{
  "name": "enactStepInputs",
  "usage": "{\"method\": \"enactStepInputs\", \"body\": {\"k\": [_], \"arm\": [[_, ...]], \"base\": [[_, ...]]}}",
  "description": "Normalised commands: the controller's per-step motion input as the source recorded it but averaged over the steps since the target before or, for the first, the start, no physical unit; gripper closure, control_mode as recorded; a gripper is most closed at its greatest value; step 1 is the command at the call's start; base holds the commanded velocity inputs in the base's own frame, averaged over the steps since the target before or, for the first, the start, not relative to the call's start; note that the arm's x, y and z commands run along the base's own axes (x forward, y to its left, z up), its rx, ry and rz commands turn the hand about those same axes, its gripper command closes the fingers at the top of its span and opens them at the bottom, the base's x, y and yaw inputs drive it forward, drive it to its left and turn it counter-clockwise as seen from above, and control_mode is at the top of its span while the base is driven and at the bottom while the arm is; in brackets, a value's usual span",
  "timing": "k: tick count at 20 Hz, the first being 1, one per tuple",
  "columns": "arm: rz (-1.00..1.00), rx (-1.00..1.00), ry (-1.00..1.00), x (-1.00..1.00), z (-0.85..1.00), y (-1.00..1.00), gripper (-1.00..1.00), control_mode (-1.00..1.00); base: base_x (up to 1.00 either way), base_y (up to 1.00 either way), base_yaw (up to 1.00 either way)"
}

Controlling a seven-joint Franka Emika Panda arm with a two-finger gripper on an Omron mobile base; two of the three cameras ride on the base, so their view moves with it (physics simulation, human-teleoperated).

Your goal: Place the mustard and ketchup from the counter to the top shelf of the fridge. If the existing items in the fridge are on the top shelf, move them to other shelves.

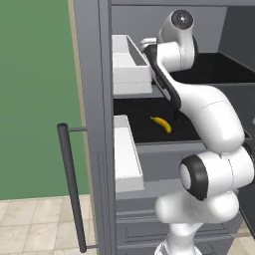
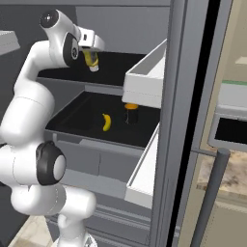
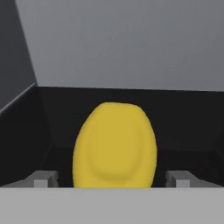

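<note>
Inside the tall grey fridge [image 2: 183,96], the small yellow mustard squeeze bottle [image 3: 114,146] sits at the uppermost black shelf [image 2: 116,67], between the spread fingers of the white arm's gripper [image 3: 113,178], which stand clear of its sides. Likely light, smooth and slightly yielding, the bottle is best gripped around its broad middle.

Yellow mustard [image 3: 114,146], black top shelf [image 2: 116,65], banana, black shelf below, grey fridge [image 1: 92,74].
</note>
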Motion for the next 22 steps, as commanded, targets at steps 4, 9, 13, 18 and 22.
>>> {"method": "enactStepInputs", "body": {"k": [4,9,13,18,22], "arm": [[0.0,0.0,-0.04,0.08,0.0,0.0,-1.0,-1.0],[0.0,0.0,-0.08,0.14,0.0,0.0,-1.0,-1.0],[0.0,0.0,-0.11,0.04,0.0,0.0,-1.0,-1.0],[0.0,0.0,-0.13,0.09,0.0,0.0,-1.0,-1.0],[0.0,0.0,-0.12,0.01,0.0,0.0,-1.0,-1.0]], "base": [[0.0,0.0,0.0],[0.0,0.0,0.0],[0.0,0.0,0.0],[0.0,0.0,0.0],[0.0,0.0,0.0]]}}
